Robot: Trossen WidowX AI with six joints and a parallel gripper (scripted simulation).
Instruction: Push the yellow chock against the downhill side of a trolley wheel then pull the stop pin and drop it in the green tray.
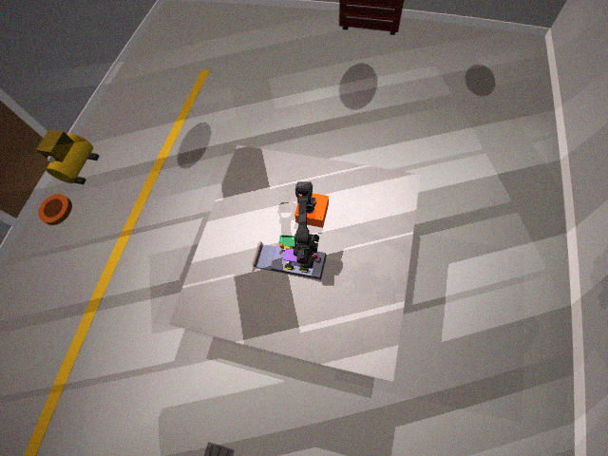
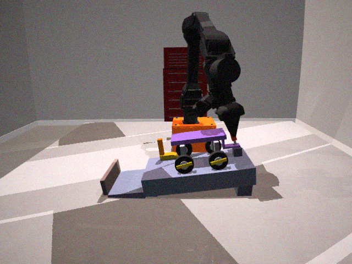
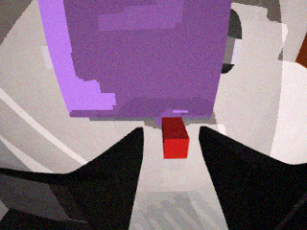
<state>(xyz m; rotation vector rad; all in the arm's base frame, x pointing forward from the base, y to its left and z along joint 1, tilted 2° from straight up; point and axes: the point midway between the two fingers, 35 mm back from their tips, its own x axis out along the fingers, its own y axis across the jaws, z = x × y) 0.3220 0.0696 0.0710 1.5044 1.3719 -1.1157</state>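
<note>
The trolley has a purple deck [image 1: 290, 255] [image 2: 196, 136] [image 3: 149, 57] and black wheels [image 2: 184, 164] with a yellow bar across each near hub, while the stop pin's head [image 2: 233, 138] [image 3: 176, 138] is red. The chock [image 2: 168, 155] shows yellow with an orange handle [image 2: 160, 147], the ramp [image 1: 274, 259] [image 2: 198, 179] is blue-grey with a brownish end board [image 2: 109, 176], and the tray [image 1: 287, 240] is green. The arm [image 1: 301, 220] [image 2: 193, 56] is black above an orange base [image 1: 320, 211] [image 2: 177, 129], and a dark red cabinet [image 1: 370, 17] [image 2: 173, 85] carries pale horizontal lines.
</note>
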